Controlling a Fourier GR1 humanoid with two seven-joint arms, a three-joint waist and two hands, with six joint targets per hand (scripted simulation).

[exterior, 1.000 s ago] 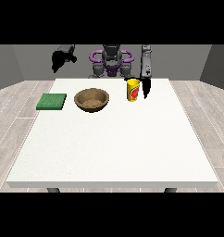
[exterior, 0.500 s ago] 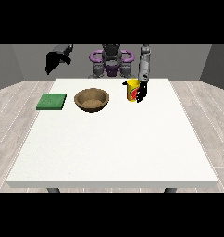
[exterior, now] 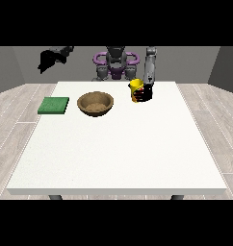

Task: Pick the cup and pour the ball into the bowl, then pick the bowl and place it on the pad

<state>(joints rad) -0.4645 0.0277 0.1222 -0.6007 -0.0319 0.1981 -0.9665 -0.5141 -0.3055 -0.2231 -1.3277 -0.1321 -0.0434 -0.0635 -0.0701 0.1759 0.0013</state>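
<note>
Held just above the white table (exterior: 118, 153), near its far edge: yellow cup (exterior: 135, 90), with dark fingers of the hand at the view's right (exterior: 146, 92) curling round its side. Lying just to the cup's left, apart from it: brown wooden bowl (exterior: 95, 103). Lying flat farther left, near the bowl but not touching: green pad (exterior: 54, 105). Hanging raised above and beyond the table's far left corner: the hand at the view's left (exterior: 50, 58), finger posture impossible to tell. Ball not visible.
</note>
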